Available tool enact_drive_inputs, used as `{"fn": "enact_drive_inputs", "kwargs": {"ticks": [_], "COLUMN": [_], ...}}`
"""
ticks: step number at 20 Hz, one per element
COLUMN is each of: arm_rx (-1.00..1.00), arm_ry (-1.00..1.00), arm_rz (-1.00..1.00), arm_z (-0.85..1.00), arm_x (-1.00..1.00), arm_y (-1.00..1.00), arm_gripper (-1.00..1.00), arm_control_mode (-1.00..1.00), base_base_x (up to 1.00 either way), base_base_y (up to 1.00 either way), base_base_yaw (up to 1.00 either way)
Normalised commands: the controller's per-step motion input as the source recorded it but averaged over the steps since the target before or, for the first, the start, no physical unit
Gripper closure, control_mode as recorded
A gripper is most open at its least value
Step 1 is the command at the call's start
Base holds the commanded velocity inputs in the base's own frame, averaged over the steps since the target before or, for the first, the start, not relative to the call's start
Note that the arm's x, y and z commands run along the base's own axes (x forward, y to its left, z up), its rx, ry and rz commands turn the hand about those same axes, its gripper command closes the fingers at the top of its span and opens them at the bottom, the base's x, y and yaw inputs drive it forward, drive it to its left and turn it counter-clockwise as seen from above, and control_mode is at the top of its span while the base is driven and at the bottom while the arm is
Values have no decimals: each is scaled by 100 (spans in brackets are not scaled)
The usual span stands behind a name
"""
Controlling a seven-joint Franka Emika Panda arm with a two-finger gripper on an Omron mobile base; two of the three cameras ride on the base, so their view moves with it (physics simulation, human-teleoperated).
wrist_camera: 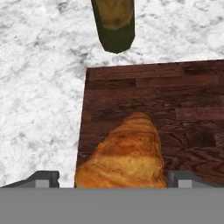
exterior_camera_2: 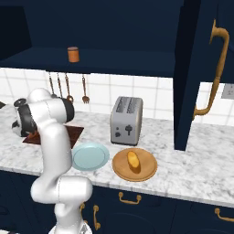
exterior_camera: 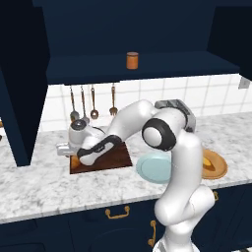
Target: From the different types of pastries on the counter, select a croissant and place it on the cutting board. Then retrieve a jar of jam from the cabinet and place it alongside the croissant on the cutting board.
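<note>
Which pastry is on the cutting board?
The croissant, ridged and golden-brown, lies on the dark cutting board. The smoother yellow-orange bun sits on the round wooden plate.

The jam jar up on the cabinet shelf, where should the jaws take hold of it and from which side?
Probably across the round body of the jam jar, below its darker lid, coming in level from the open front of the cabinet. The jar stands upright and alone near the shelf's front edge, and the cabinet above it likely blocks a top-down approach.
</note>
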Motion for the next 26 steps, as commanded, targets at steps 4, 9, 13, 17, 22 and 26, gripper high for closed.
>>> {"fn": "enact_drive_inputs", "kwargs": {"ticks": [4,9,13,17,22,26], "arm_rx": [3,15,5,-3,-10,-8], "arm_ry": [0,0,0,-3,-14,-21], "arm_rz": [0,-1,-6,0,6,18], "arm_z": [4,78,100,96,95,89], "arm_x": [42,0,-46,-84,-99,-99], "arm_y": [0,9,-18,-48,-94,-100], "arm_gripper": [-100,-100,-100,-100,-100,-100], "arm_control_mode": [-100,-100,-100,-100,-100,-100], "base_base_x": [0,0,0,0,0,0], "base_base_y": [0,0,0,0,0,0], "base_base_yaw": [0,0,0,0,0,0]}}
